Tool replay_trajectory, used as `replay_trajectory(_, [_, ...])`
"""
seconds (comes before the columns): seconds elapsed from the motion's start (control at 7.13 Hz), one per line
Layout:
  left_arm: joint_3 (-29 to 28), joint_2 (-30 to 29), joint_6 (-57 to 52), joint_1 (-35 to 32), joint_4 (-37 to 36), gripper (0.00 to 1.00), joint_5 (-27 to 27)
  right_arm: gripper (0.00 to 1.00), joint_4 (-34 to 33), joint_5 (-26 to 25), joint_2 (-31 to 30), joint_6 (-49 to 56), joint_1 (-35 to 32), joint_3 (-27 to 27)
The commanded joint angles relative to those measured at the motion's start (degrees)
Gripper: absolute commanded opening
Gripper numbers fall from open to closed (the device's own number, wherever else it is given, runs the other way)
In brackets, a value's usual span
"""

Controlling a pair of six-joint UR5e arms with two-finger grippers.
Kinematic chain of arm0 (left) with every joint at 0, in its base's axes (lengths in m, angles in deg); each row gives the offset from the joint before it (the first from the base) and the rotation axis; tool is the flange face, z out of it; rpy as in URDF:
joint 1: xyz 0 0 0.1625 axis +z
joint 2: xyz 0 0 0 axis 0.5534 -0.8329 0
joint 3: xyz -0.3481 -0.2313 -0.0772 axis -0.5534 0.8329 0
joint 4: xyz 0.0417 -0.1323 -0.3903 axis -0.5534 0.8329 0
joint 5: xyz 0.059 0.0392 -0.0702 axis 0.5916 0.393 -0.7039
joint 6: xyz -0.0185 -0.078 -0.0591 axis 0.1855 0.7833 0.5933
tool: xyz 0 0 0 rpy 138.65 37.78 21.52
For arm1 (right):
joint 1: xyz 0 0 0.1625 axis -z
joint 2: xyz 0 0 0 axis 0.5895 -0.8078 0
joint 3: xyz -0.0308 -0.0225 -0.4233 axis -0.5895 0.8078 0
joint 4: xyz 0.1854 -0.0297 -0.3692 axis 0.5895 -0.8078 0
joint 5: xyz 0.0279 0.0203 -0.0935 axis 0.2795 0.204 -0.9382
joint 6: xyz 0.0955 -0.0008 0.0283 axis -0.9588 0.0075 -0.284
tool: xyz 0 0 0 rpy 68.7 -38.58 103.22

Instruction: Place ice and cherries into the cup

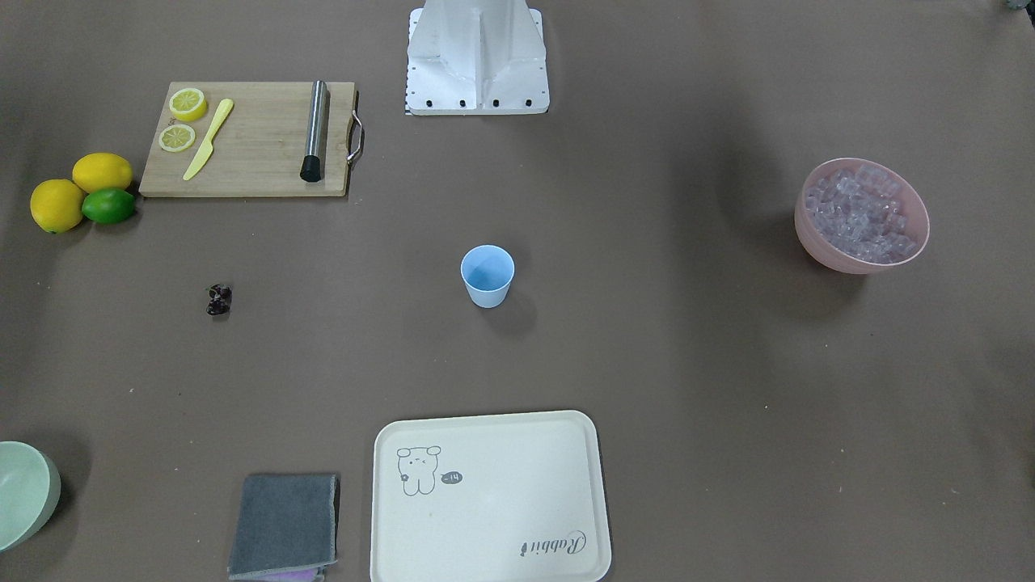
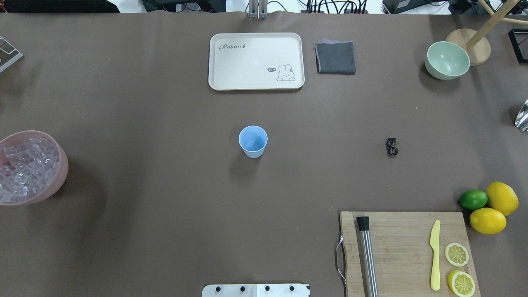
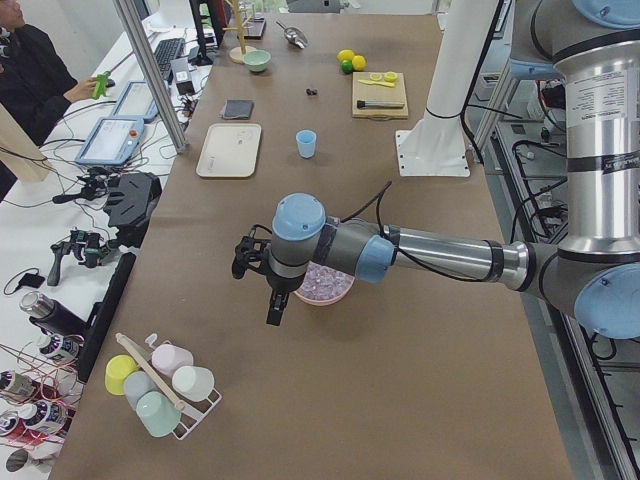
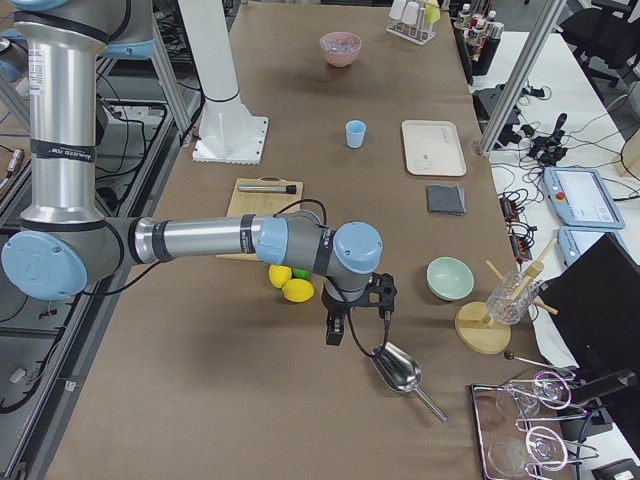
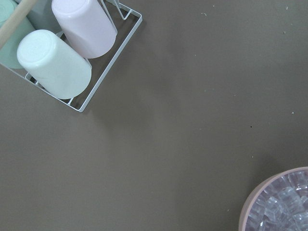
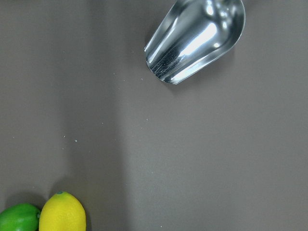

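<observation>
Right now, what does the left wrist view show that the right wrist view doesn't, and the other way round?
Only the left wrist view: a wire rack holding upturned tumblers, and the edge of the pink bowl filled with ice. Only the right wrist view: a metal scoop, and a lemon with a lime beside it. Both: bare brown table seen from above. Neither shows the cup or the cherries.
</observation>
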Motion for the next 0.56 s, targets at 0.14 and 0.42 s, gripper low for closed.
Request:
replay_trajectory(0.14, [0.03,0.21,-0.24,1.63,0.40,0.98,-1.17,1.00,0.03,0.05,0.06,-0.02,0.00,-0.05])
replay_trajectory(0.42, [0.81,-0.05,-0.24,1.63,0.58,0.98,-1.25,1.00,0.03,0.05,0.06,-0.02,0.00,-0.48])
